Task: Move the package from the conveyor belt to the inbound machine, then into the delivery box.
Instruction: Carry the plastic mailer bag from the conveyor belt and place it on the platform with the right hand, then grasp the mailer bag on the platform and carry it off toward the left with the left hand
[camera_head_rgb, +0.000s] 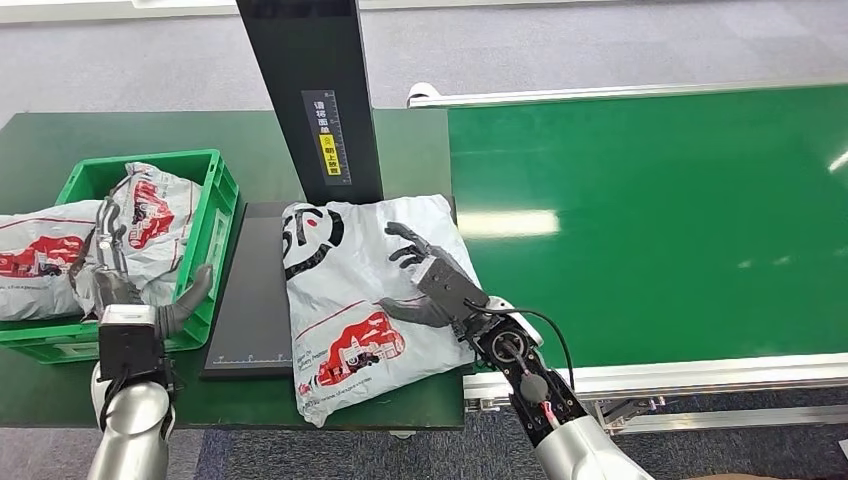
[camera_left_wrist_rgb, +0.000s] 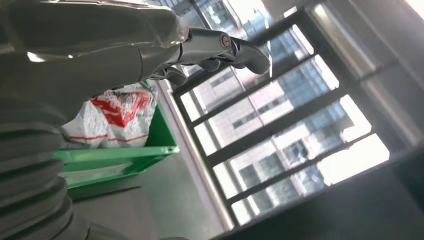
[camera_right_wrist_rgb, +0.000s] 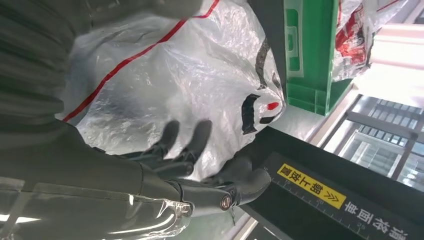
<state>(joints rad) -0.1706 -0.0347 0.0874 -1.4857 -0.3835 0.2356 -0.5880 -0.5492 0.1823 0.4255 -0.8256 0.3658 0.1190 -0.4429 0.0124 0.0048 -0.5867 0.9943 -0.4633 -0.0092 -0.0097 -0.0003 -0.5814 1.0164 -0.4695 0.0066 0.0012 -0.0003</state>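
Observation:
A white plastic package (camera_head_rgb: 350, 290) with red and black print lies partly on the black plate (camera_head_rgb: 255, 300) of the inbound machine, beside its black column (camera_head_rgb: 315, 90). My right hand (camera_head_rgb: 435, 280) hovers over the package's right side with its fingers spread. The right wrist view has the same hand (camera_right_wrist_rgb: 190, 170) stretched over the crinkled package (camera_right_wrist_rgb: 190, 75), not closed around it. My left hand (camera_head_rgb: 125, 275) hovers over the near edge of the green delivery box (camera_head_rgb: 215, 215), fingers apart and holding nothing. In the left wrist view this hand (camera_left_wrist_rgb: 125, 50) is above the box (camera_left_wrist_rgb: 115, 157).
Two similar packages (camera_head_rgb: 150, 210) (camera_head_rgb: 35, 255) fill the green box, one hanging over its left side. The green conveyor belt (camera_head_rgb: 650, 220) runs to the right of the dark green table. The black column stands close behind the package.

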